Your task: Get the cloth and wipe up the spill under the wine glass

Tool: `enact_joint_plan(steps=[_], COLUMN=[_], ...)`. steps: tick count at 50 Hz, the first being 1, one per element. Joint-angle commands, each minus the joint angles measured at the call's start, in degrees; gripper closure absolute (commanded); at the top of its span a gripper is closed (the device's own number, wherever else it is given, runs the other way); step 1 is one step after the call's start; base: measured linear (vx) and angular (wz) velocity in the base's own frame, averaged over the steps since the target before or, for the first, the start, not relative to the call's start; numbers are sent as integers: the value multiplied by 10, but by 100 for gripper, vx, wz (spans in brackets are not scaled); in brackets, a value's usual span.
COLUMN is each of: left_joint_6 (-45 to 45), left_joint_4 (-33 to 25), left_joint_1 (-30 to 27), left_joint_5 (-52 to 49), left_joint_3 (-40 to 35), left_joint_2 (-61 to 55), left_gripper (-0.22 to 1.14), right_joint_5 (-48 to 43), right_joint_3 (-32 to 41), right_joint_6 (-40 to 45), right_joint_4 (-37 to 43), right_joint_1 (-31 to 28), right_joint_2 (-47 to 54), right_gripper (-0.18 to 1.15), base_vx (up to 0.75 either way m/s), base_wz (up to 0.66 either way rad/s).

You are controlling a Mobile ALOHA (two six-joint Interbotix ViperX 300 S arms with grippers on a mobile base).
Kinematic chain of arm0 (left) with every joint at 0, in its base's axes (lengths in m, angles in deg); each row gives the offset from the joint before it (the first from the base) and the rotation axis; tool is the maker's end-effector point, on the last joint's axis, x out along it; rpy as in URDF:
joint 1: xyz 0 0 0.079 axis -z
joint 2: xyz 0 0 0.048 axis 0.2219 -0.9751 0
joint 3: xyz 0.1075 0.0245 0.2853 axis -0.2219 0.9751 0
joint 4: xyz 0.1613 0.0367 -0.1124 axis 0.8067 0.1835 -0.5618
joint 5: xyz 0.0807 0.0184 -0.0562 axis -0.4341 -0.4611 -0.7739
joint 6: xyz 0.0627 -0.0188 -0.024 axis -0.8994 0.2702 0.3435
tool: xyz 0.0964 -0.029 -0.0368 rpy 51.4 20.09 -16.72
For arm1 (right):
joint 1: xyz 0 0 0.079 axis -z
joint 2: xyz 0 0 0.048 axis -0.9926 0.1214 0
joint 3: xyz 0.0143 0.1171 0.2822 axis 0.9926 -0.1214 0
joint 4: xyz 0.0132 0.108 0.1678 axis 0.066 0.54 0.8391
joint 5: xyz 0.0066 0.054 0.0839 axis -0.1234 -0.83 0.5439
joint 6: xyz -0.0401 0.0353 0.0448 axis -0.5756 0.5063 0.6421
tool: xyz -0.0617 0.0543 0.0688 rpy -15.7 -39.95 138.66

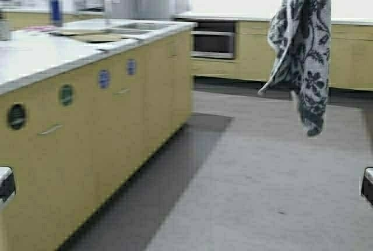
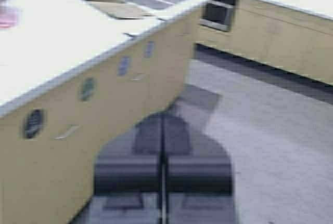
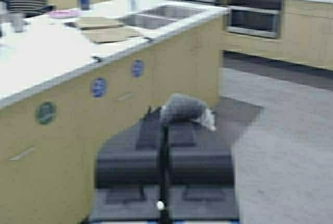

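The cloth (image 1: 303, 47), grey-white with a dark leaf print, hangs in the high view at the upper right, from above the picture's top edge down over the floor. In the right wrist view my right gripper (image 3: 165, 125) is shut on a bunched fold of the cloth (image 3: 182, 108), held higher than the island's counter top. My left gripper (image 2: 162, 125) is shut with nothing in it, also higher than the counter top. I cannot make out the wine glass or a spill; a pinkish blur (image 2: 7, 16) sits on the counter's far side.
A long island counter (image 1: 35, 53) with yellow cabinets runs along the left, with a sink (image 1: 134, 28) and a blue bottle (image 1: 55, 7). An oven (image 1: 213, 38) is set in the back cabinets. A dark mat (image 1: 175, 163) lies by the island, with grey floor to its right.
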Motion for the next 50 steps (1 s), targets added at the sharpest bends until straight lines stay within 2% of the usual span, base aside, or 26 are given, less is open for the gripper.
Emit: enact_joint_plan(steps=[1,28,50], left_joint_6=[0,-3,-4], left_joint_4=[1,1,2], left_joint_1=[0,0,0], left_joint_5=[2,2,7], left_joint_3=[-4,-11,-31], left_joint_2=[-7,-27,-66], left_gripper=[88,88,88], right_joint_5=[-8,-8,-15], right_joint_3=[8,11,17], right_joint_6=[-1,0,-3], right_joint_4=[1,1,0], right_joint_1=[-2,-2,8], right_joint_2=[-7,-7,16], right_gripper=[91,91,91], base_vx=[3,5,7], base_wz=[48,48,31])
